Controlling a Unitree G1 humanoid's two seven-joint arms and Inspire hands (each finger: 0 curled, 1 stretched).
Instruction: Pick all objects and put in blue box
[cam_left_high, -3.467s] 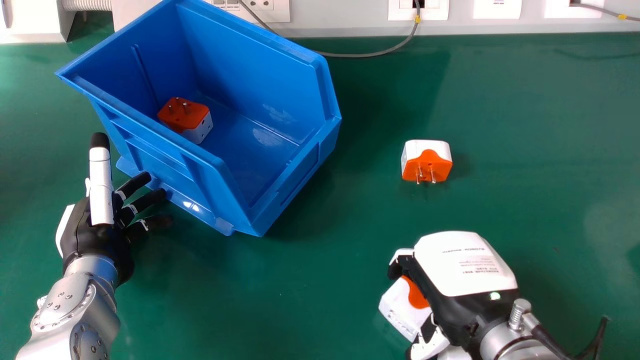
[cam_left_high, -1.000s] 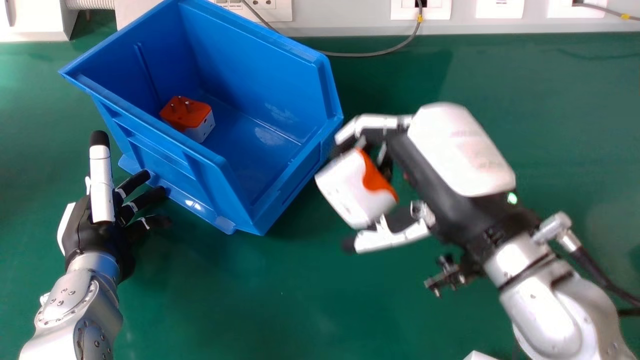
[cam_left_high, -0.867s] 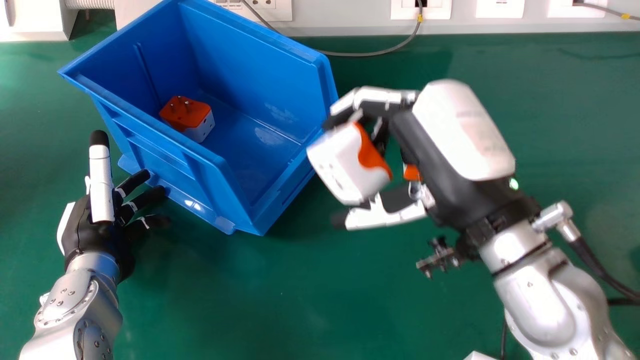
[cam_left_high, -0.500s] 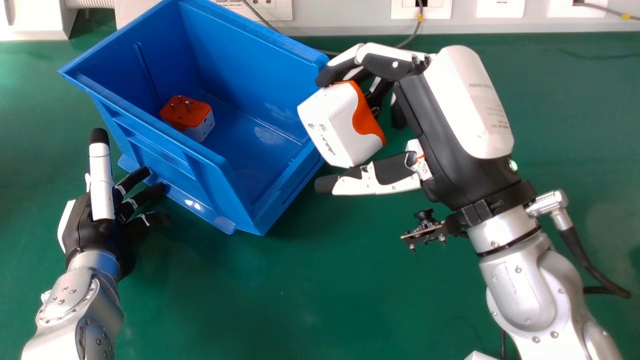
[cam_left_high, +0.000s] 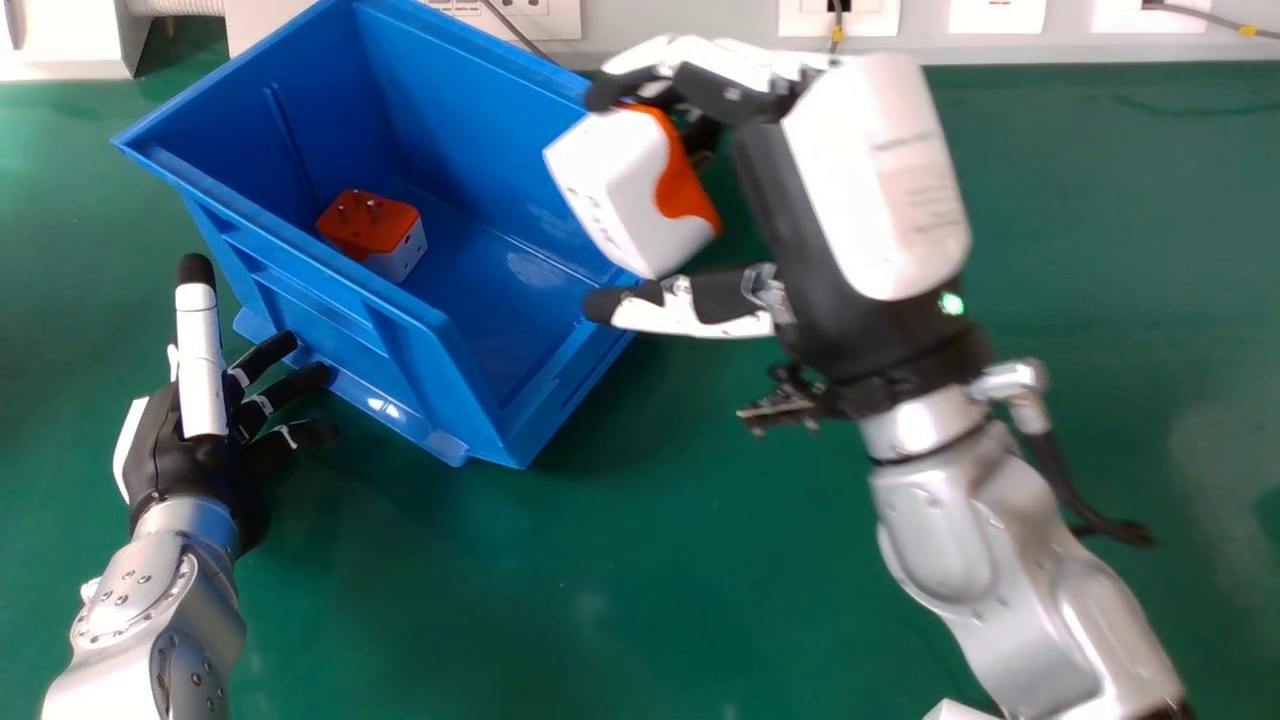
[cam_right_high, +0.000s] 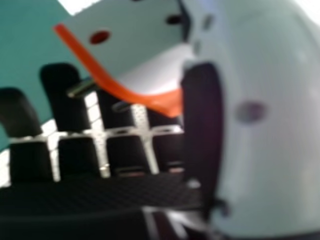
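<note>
My right hand (cam_left_high: 850, 190) is curled round a white and orange plug adapter (cam_left_high: 620, 190), held over the right edge of the blue box (cam_left_high: 470, 430) in the head view. In the right hand view the adapter (cam_right_high: 135, 55) sits between the thumb and the fingers of my right hand (cam_right_high: 125, 155). Another adapter (cam_left_high: 372, 228), orange side up with its pins showing, lies inside the box on its floor. At the left of the head view, my left hand (cam_left_high: 190, 450) rests beside the box with its fingers relaxed, near the box's lower side.
Wall sockets (cam_left_high: 838, 17) and a grey cable run along the back edge of the green table (cam_left_high: 620, 560). A white object's corner (cam_left_high: 955, 711) pokes in at the bottom edge. A grey-white unit (cam_left_high: 70, 40) stands at the back left.
My right hand has carried the adapter up and leftward from the lower right to the box's right edge. The left hand has stayed in place.
</note>
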